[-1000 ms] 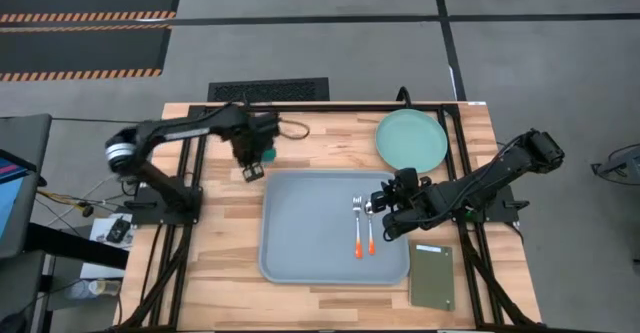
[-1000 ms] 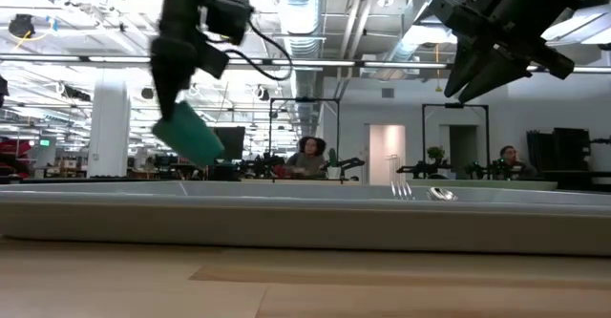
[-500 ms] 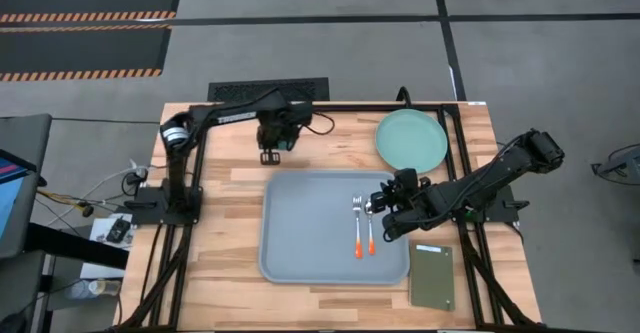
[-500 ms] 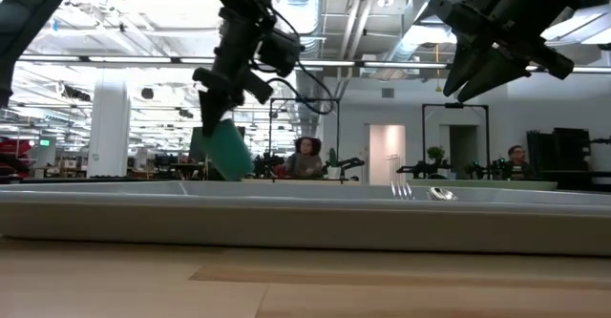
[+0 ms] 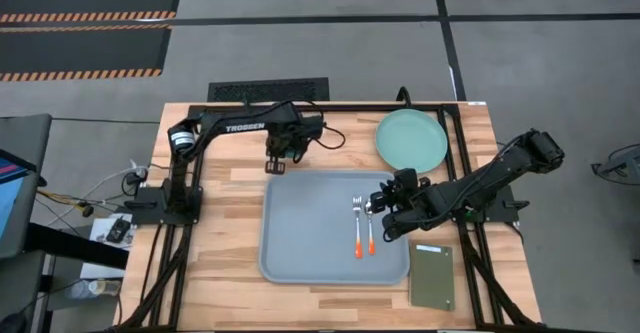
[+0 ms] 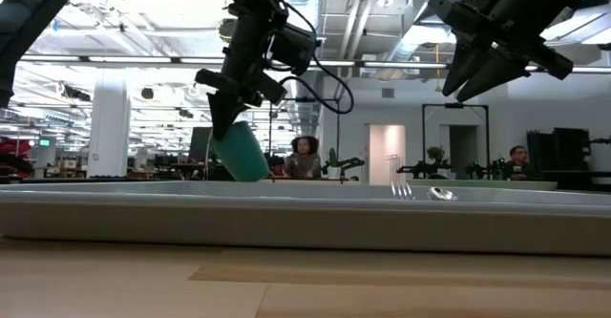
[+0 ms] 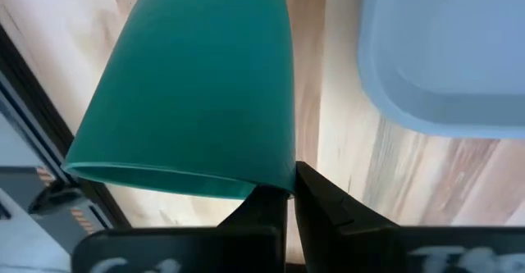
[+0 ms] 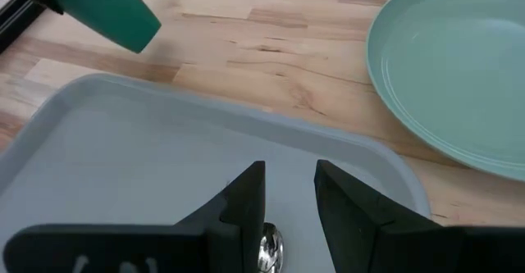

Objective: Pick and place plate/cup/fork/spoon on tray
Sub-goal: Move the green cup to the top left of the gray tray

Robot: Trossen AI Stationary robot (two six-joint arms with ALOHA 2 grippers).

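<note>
Left gripper (image 5: pixel 276 163) pinching cup (image 6: pixel 240 153) above tray (image 5: pixel 300 233) far edge, right gripper (image 5: pixel 378 204) spread.

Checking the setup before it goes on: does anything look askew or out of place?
Only the cup: the left gripper holds it by the rim, tilted, in the air at the tray's far edge. Fork and spoon lie neatly on the tray.

High overhead, low table-level; wrist views close; all share tray (image 5: pixel 310 228).
</note>
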